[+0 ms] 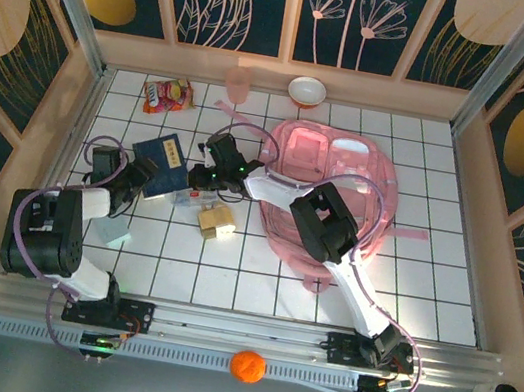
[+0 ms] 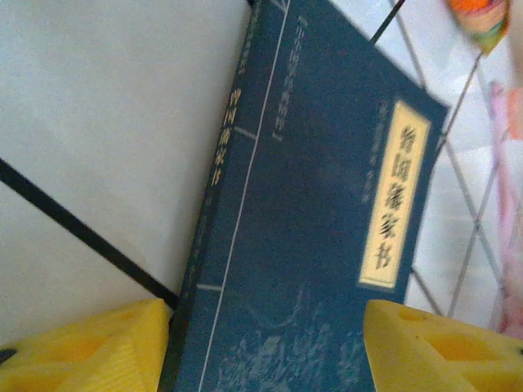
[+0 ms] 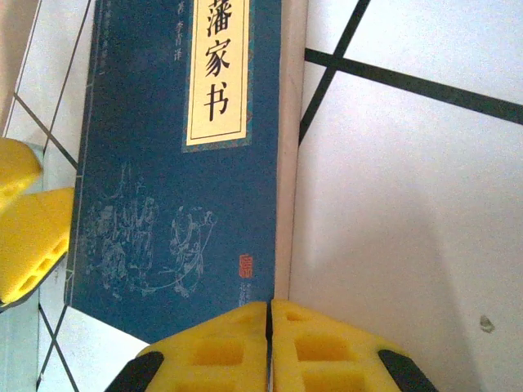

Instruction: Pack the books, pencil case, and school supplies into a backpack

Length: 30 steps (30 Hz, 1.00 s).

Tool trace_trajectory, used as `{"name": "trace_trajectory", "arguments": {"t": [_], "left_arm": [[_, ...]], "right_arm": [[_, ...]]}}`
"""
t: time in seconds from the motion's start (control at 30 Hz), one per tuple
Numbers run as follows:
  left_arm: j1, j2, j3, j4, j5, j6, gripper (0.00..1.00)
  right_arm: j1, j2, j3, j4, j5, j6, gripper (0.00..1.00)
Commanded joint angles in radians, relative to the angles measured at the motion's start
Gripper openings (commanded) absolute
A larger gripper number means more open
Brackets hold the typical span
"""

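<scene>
Navy book lies between left gripper (image 2: 265, 347) fingers (image 2: 90, 351), white tile (image 2: 106, 122) alongside.

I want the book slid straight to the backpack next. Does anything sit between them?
Yes: the shut right gripper rests at the book's edge facing the backpack, and its arm stretches over the backpack's left side.

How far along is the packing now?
Nothing looks packed yet. In hand: the book, with the left gripper jaws open over it and the right gripper jaws shut at its edge. Left: blocks and teal square lie outside the backpack.
</scene>
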Motion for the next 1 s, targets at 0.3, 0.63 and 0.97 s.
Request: {"name": "trace_trajectory", "arguments": {"t": [0.3, 0.63, 0.97], "left_arm": [[-0.008, 0.02, 0.049, -0.157, -0.084, 0.086, 0.61], [-0.009, 0.062, 0.044, -0.048, 0.117, 0.035, 0.5], [-0.009, -0.023, 0.094, -0.051, 0.258, -0.01, 0.51]], "right_arm": [[0.017, 0.053, -0.015, -0.059, 0.025, 0.014, 0.07], [0.017, 0.047, -0.014, -0.025, -0.016, 0.025, 0.07], [0.017, 0.056, -0.013, -0.005, -0.038, 0.047, 0.08]]}}
